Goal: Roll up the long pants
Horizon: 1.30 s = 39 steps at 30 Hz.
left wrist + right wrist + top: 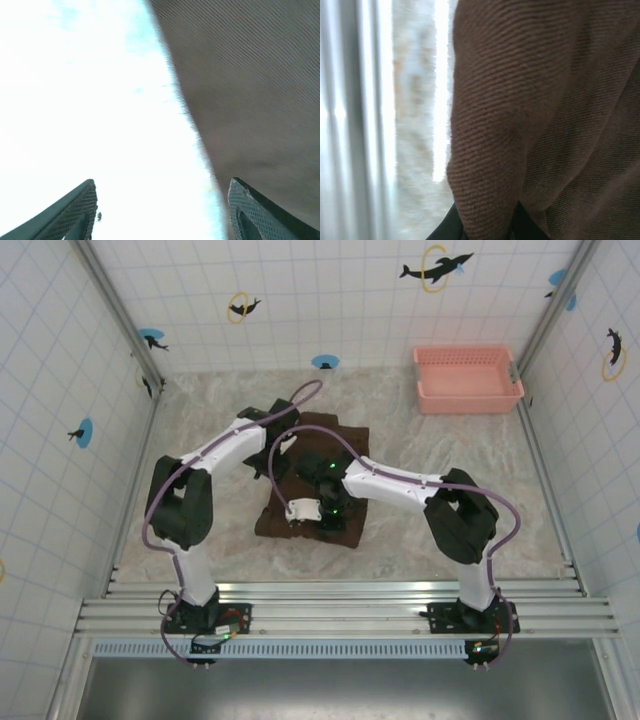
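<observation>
Centrally, the long pants (345, 432) lie folded into a compact slab mid-tabletop (470, 455), ready for rolling. R claw (487, 221): fingers nipped on a raised fold of the brown cloth, prob. to lift & turn it over. L claw (161, 181): fingers spread wide, holding nothing, poised at the cloth's edge, likely to pin or regrip it

Matte, finely ribbed cloth: long pants (530, 100).

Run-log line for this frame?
long pants: folded, no roll yet | left gripper: open at their edge | right gripper: pinching a fold of them
</observation>
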Motion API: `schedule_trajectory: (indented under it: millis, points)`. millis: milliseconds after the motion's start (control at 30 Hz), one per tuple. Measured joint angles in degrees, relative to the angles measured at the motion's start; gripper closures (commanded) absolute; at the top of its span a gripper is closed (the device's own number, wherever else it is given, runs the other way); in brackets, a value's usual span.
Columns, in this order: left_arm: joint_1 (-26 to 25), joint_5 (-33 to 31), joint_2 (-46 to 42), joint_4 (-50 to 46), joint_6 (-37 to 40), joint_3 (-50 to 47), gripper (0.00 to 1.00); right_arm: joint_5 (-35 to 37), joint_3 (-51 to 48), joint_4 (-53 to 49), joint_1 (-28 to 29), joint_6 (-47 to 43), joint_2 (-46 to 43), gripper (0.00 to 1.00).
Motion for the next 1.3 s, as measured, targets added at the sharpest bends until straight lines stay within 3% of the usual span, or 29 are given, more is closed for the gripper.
schedule_trajectory:
  millis: [200, 333, 533, 767, 867, 1000, 1167, 1300]
  points:
    - [0.6, -3.0, -7.6, -1.3, 0.7, 0.9, 0.25, -18.2, 0.4, -1.6, -8.3, 5.5, 0.2, 0.88]
    - [0.6, -1.8, -9.2, -1.6, 0.7, 0.5, 0.28, -28.6, 7.6, -6.2, -13.4, 6.8, 5.6, 0.89]
    - [0.2, 1.8, -10.4, -1.7, 0.6, -3.3, 0.31, -37.2, 12.3, -9.5, -16.4, 7.4, 14.2, 0.89]
    - [-3.6, 4.4, -10.4, -1.7, 0.2, -3.7, 0.37, -40.5, 13.3, -11.1, -18.8, 7.4, 20.2, 0.9]
    - [-5.2, 5.5, -10.4, -1.7, -0.5, -3.7, 0.49, -40.5, 13.3, -11.2, -19.9, 7.5, 21.6, 0.9]
    - [-6.3, 8.5, -10.4, -1.3, -1.8, -3.8, 0.72, -39.5, 13.3, -10.7, -20.9, 8.1, 22.5, 0.89]
    - [-6.6, 11.0, -9.4, 0.9, -2.8, -5.8, 0.74, -37.4, 13.9, -8.5, -21.1, 10.6, 23.5, 0.88]
    - [-6.6, 10.8, -2.7, 1.6, -2.8, -5.2, 0.77, -36.3, 14.5, -7.1, -21.1, 12.7, 24.6, 0.87]
